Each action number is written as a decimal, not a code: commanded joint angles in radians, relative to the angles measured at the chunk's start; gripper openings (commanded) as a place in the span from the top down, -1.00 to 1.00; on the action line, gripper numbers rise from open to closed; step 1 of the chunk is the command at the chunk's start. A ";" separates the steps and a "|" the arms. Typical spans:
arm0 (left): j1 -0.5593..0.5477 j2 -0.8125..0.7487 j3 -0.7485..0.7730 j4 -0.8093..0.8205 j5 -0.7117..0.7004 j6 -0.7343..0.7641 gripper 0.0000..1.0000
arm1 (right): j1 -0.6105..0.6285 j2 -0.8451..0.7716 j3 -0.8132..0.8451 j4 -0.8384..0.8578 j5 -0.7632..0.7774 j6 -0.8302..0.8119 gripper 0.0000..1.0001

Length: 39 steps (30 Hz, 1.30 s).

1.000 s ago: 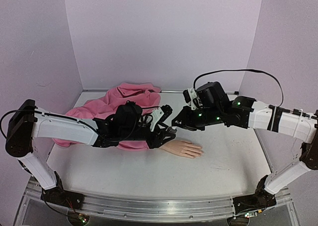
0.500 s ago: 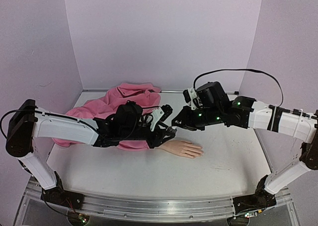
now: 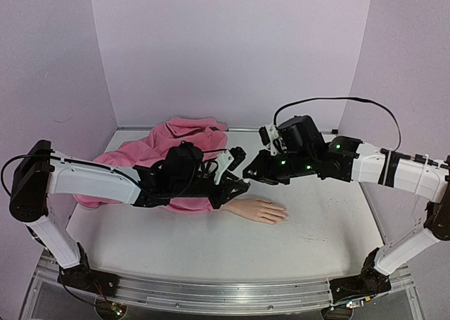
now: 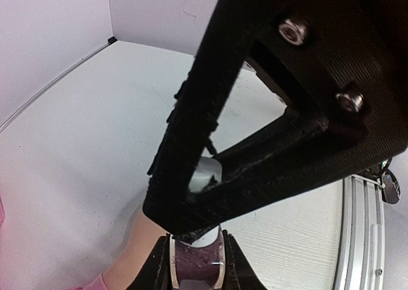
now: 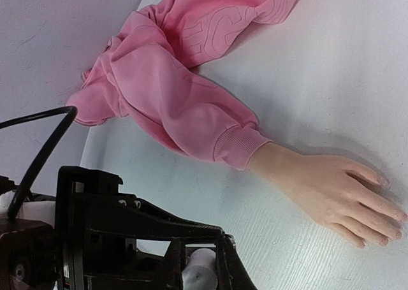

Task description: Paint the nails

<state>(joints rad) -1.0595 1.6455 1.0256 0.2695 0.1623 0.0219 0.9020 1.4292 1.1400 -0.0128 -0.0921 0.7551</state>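
Top external view takes in a white desk (image 3: 211,250) with a crumpled pink sweatshirt (image 3: 179,141) at its far left. Both arms reach toward the middle, and their tips meet just above the sleeve's cuff. A pale flesh-coloured mannequin hand (image 3: 261,211) sticks out of that cuff and lies flat, palm down, fingers pointing right.

The left wrist view shows the left gripper (image 4: 194,252) clamped on a small dark purple polish bottle (image 4: 191,269). The right gripper (image 3: 247,173) is closed on the bottle's white cap (image 5: 199,274), directly above it. The nails (image 5: 382,241) are tiny ovals at the fingertips resting on the desk, apart from both grippers. From the right wrist they look skin-toned.
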 commanded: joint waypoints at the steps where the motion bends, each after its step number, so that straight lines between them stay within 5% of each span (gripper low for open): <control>1: 0.002 -0.003 0.042 0.023 0.054 -0.010 1.00 | 0.005 -0.019 0.019 0.047 -0.042 -0.100 1.00; 4: 0.026 -0.017 0.047 0.026 0.317 -0.047 1.00 | 0.005 -0.029 -0.005 0.078 -0.224 -0.447 1.00; 7: 0.069 -0.027 0.067 0.029 0.720 -0.066 1.00 | -0.001 -0.062 -0.079 0.092 -0.586 -0.825 1.00; 9: 0.087 -0.044 0.080 0.031 0.892 -0.092 1.00 | -0.038 -0.046 -0.068 0.108 -0.757 -0.883 1.00; 12: 0.093 -0.098 0.073 0.032 0.940 -0.109 1.00 | -0.055 0.044 0.054 -0.013 -0.884 -0.912 1.00; 18: 0.087 -0.182 0.017 0.033 0.679 -0.088 1.00 | -0.058 -0.014 -0.021 0.180 -0.763 -0.770 1.00; 22: 0.047 -0.206 -0.021 0.032 0.254 -0.038 1.00 | -0.057 -0.068 -0.037 0.208 -0.410 -0.525 -0.09; 26: 0.002 -0.198 -0.027 0.022 -0.181 -0.028 1.00 | -0.057 -0.130 -0.075 0.201 -0.099 -0.208 -0.50; 30: -0.020 -0.169 -0.005 0.014 -0.328 -0.036 1.00 | -0.031 -0.139 -0.086 0.224 -0.006 -0.017 -0.54; 39: -0.033 -0.118 0.052 -0.056 -0.377 -0.082 1.00 | 0.035 -0.027 0.065 0.153 0.163 -0.014 -0.23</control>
<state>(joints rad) -1.0840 1.5177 1.0023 0.2119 -0.1448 -0.0345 0.9131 1.3422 1.0931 0.1406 -0.0387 0.7109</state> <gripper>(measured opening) 0.219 0.644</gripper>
